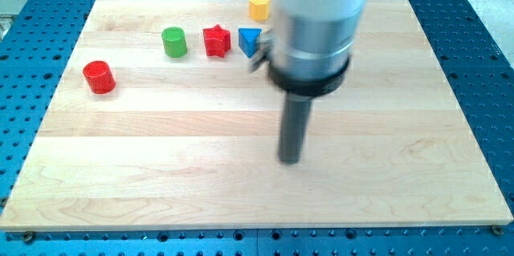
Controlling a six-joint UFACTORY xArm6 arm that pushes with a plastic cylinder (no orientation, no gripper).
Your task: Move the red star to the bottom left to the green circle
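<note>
The red star (pixel 216 41) lies near the view's top, just right of the green circle (pixel 173 42) with a small gap between them. My tip (pixel 290 160) rests on the board near its middle, well below and to the right of the red star, touching no block. The rod rises into the arm's large grey body (pixel 317 23).
A blue triangle (pixel 250 42) sits just right of the red star, partly next to the arm's body. A yellow hexagon (pixel 259 6) lies above it near the board's top edge. A red circle (pixel 99 77) sits at the view's left. The wooden board (pixel 161 176) lies on a blue perforated table.
</note>
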